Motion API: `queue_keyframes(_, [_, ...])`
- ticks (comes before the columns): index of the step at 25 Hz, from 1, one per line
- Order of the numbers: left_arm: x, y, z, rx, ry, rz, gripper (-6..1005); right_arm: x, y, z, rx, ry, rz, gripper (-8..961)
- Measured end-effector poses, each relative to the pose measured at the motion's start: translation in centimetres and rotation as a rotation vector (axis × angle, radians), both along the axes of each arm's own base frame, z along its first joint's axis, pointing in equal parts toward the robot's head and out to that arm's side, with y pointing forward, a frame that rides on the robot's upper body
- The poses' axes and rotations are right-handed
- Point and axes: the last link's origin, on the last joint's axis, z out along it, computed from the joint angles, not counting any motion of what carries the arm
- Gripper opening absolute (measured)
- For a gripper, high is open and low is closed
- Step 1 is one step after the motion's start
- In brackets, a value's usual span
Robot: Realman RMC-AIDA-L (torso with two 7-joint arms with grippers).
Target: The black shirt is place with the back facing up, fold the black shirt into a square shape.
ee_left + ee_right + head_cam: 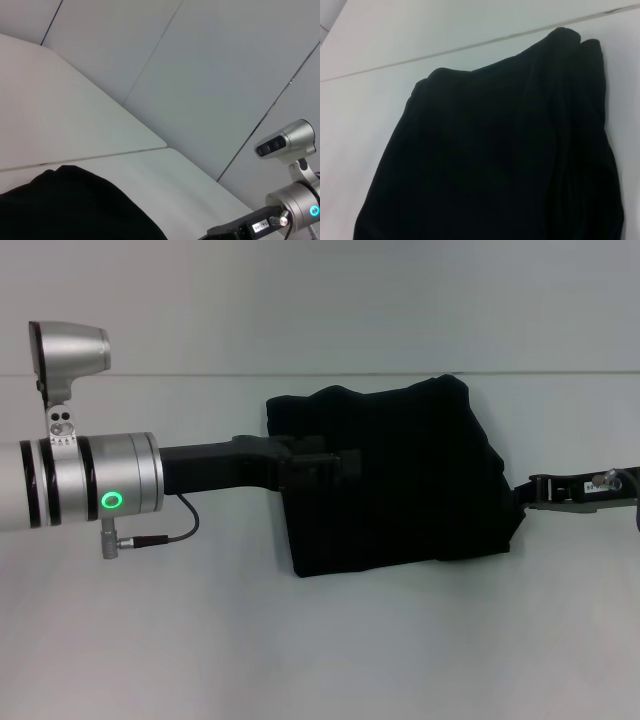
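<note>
White worktop (330,650) under my rig, black shirt (400,480) bunched into a rough block between my two claws, left claw (325,472) touching its near edge, right claw (528,492) at its opposite edge, finger spread of both I cannot tell.

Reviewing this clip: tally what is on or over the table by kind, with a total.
Garments: 1, the soft black fabric shirt, folded into a rough square on the white table.
Robot grippers: 2, the left gripper at the shirt's left edge, the right gripper at its right edge.
Total: 3.
</note>
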Motion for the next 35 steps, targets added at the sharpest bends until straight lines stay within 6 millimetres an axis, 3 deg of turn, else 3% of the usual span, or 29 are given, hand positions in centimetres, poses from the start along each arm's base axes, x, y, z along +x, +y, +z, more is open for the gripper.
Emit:
queue_keyframes(4, [-0.02,0.02,0.00,0.001,0.001,0.001,770,0.06,0.09,0.09,0.011,0.001,0.003,55])
queue_keyframes(10, [-0.08,-0.01,-0.01,0.001,0.002,0.002,767,0.25,0.01,0.23,0.021,0.004,0.011,-1])
queue_keyframes(18, [-0.14,-0.01,0.02,0.000,0.005,0.002,766,0.79,-0.37,0.30,0.026,0.013,-0.006,-1])
queue_keyframes(35, [-0.31,-0.31,-0.51,-0.018,0.001,0.005,768,-0.04,-0.35,0.41,0.005,0.044,0.010,217])
